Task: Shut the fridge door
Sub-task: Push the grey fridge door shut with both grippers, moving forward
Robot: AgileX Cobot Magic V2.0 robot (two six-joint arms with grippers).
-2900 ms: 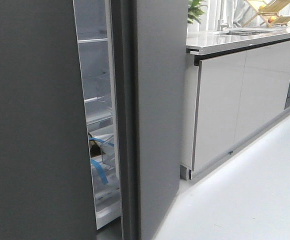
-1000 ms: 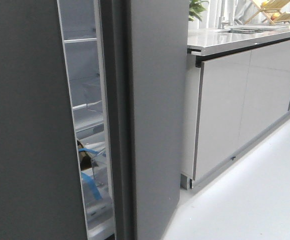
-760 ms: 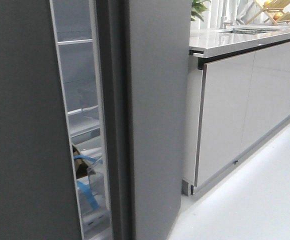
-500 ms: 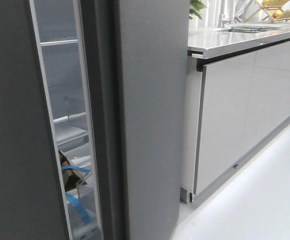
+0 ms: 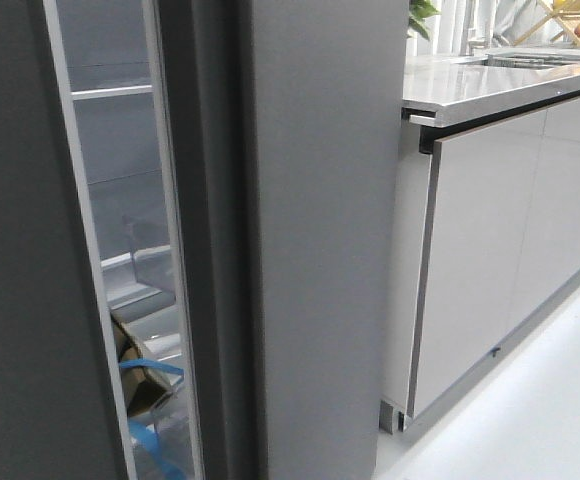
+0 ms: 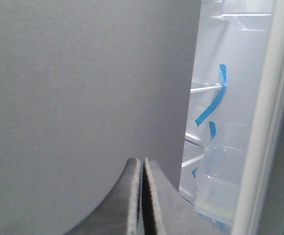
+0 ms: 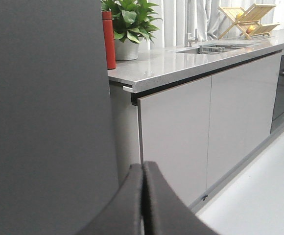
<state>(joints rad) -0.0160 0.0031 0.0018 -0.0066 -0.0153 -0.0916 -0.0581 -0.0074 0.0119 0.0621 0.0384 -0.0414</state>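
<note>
Pressed shut, the left gripper (image 6: pixel 142 196): fingers flat against each other, nothing between them. Same for the right gripper (image 7: pixel 143 196), closed on nothing. Makes sense for this job: no handle to grasp, so closed fingers likely serve as a blunt pusher rather than a clamp.

Just beyond the right gripper, in its wrist view, stands the fridge door (image 7: pixel 44 122), a tall matte grey face filling one side of the picture. Cannot tell whether the fingertips touch it or only hover near. Beyond the left gripper, a lighter grey panel (image 6: pixel 83 88), and past its edge the lit fridge interior with a strip of blue tape (image 6: pixel 210 105).

From the front, the fridge door (image 5: pixel 320 250) stands ajar, its darker edge strip (image 5: pixel 210 250) turned toward the camera and a narrow gap between it and the other panel (image 5: pixel 10 250). Through the gap, a shelf (image 5: pixel 110 92) and a brown box (image 5: pixel 135 365) low down. Judged from that gap, close to done but not sealed; probably needs a steady push on the flat face, away from the hinge side.

Further out, just beside the door, glossy cabinet fronts (image 5: pixel 490 260) under a countertop (image 7: pixel 181 63) carrying a red bottle (image 7: pixel 108 39) and a potted plant (image 7: pixel 127 19).
</note>
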